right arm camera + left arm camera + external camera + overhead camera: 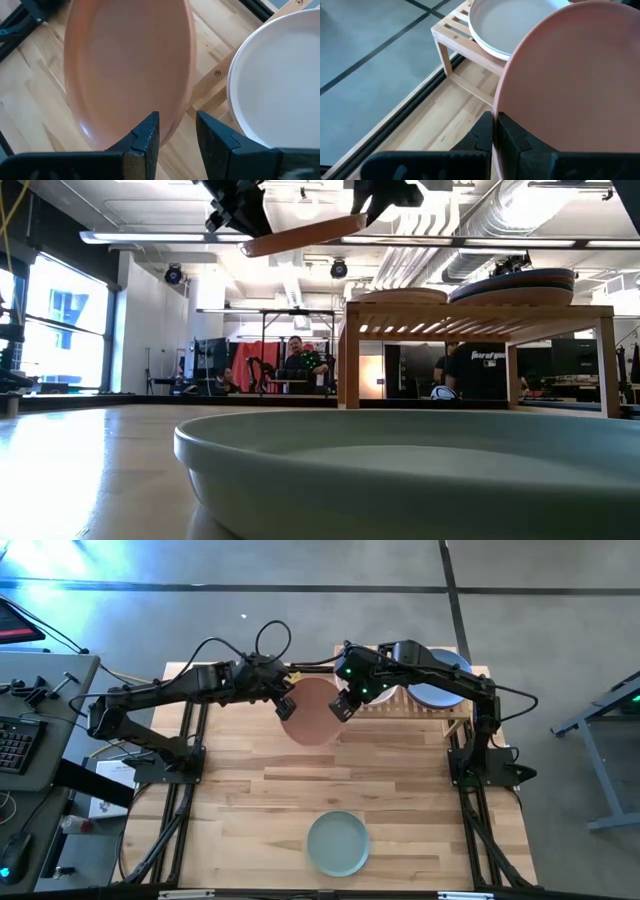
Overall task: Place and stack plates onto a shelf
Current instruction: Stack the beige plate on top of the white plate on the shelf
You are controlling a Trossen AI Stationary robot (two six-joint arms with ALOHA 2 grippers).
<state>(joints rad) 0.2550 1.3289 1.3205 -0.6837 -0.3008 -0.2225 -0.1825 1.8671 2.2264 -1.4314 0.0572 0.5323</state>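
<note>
Above the table's far edge, just beside the shelf (455,712): salmon plate (313,710) held aloft, left gripper (285,706) clamped on its rim, right gripper (341,706) at the opposite rim, jaws apart. Already shelved: beige plate (505,25), then a stack (520,284). Left on the table: mint plate (337,843).

Bright overhead lighting; blue glare streaks the floor (60,585).
</note>
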